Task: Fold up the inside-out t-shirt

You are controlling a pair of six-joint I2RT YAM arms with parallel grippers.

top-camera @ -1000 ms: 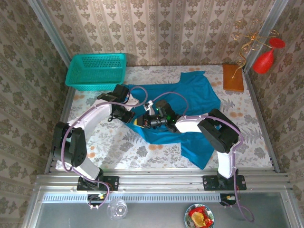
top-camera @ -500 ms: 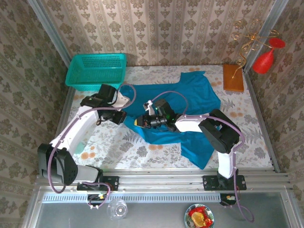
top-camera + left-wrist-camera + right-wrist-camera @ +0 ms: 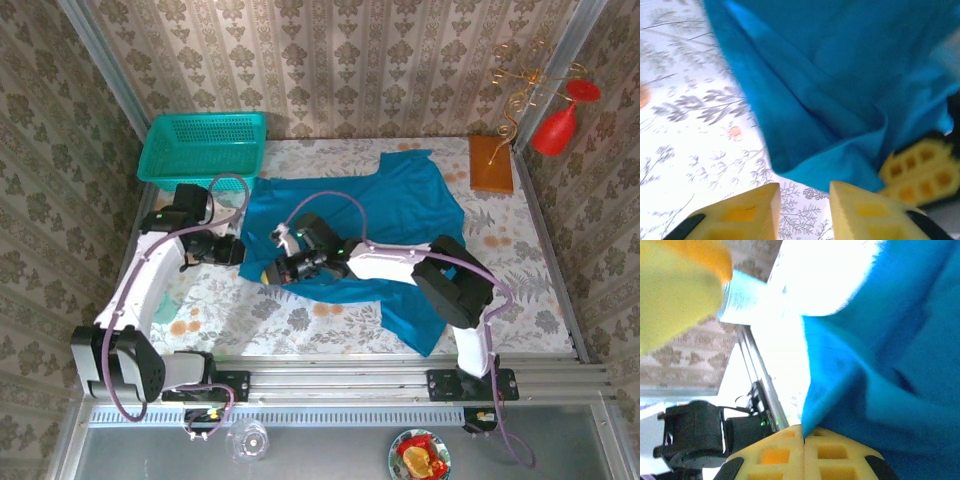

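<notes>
T-shirt (image 3: 405,205) edge sits pinched in right pincer (image 3: 804,439), just beyond left pincer (image 3: 805,199).

A green-blue basket (image 3: 205,148) full of little holes sits at the far left corner of the flowery table (image 3: 520,260). A flat brown block (image 3: 490,164) lies at the far right corner. Down in front are a clear glass (image 3: 248,440) and a plate of food (image 3: 419,456).

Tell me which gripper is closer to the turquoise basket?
Left. The left gripper, open, is in front of the basket; the right gripper, clamped on the t-shirt, lies farther right.
</notes>
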